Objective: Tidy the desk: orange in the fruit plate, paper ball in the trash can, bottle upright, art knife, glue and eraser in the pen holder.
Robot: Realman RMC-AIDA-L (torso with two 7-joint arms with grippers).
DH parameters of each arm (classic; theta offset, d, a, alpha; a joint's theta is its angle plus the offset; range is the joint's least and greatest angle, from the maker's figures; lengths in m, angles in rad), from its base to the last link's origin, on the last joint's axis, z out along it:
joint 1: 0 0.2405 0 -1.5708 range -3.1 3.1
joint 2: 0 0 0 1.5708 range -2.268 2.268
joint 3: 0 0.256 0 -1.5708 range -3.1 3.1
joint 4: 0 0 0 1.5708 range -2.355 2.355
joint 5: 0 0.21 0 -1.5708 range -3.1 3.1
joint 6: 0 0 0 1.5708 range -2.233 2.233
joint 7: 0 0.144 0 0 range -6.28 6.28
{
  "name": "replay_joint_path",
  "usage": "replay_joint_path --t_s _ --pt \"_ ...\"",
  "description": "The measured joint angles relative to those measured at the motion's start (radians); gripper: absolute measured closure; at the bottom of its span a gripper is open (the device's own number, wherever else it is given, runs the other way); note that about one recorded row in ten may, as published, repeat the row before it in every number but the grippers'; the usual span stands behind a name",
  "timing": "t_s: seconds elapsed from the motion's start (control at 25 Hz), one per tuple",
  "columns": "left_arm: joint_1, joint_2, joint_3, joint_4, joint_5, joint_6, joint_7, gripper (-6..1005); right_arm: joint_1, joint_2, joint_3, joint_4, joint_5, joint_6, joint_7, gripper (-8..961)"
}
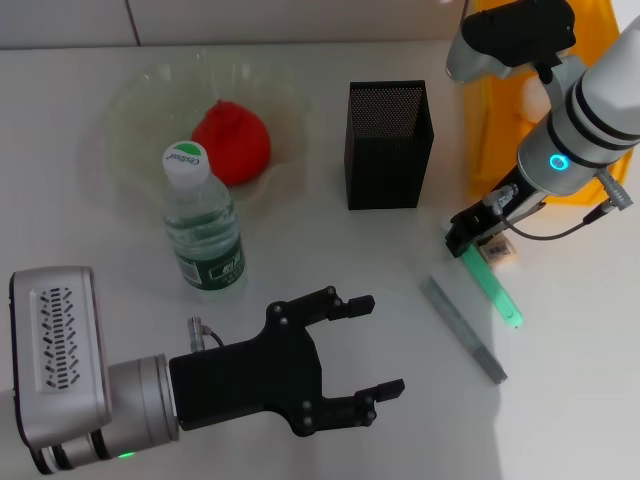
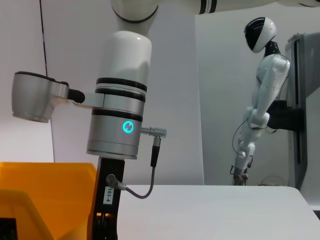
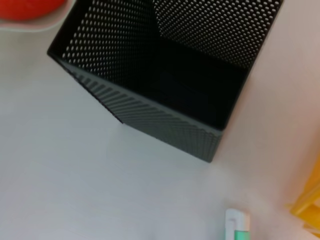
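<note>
From the head view I saw the left gripper (image 1: 368, 345) hovering low over the white desk (image 1: 330, 260), its black jaws spread wide apart and holding nothing. The bottle (image 1: 203, 222) stood upright just beyond and to the left of those jaws, white cap on top, green label facing me. Farther beyond it the orange (image 1: 232, 142), which looked red to me, sat in the clear fruit plate (image 1: 140, 110).

The right gripper (image 1: 470, 237) was down at the desk on the far right side, beside the yellow trash can (image 1: 490, 130). Its jaws were at the upper end of the green glue (image 1: 493, 286), which lay slanted on the desk, but I could not tell whether they were closed on it or merely around it. A small pale eraser (image 1: 499, 252) lay just beside the jaws, touching or nearly touching the glue. The grey art knife (image 1: 462, 329) lay flat on the desk just left of the glue, running roughly parallel to it.

The black mesh pen holder (image 1: 389, 144) stood upright to the left of the right jaws and a little beyond them. In the right wrist view I looked down into its dark mouth (image 3: 195, 75), and the glue's white-capped end (image 3: 236, 225) showed near the frame's edge.

I could not find the paper ball in any view.
</note>
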Motion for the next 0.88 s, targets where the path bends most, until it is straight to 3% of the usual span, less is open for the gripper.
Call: replay_joint_path --t_s 0.08,0.64,0.88 --pt "0.000 0.000 0.000 0.000 0.000 0.000 0.000 199 0.000 0.000 0.000 0.000 0.000 -0.001 0.000 628" --pt "0.000 0.001 0.000 -0.001 -0.002 0.003 0.000 199 -0.003 0.002 -0.031 -0.007 0.000 0.008 -0.003 702" --pt "0.002 0.001 0.000 -0.002 -0.005 0.004 0.000 199 -0.009 0.002 -0.043 -0.020 0.008 0.009 -0.013 805"
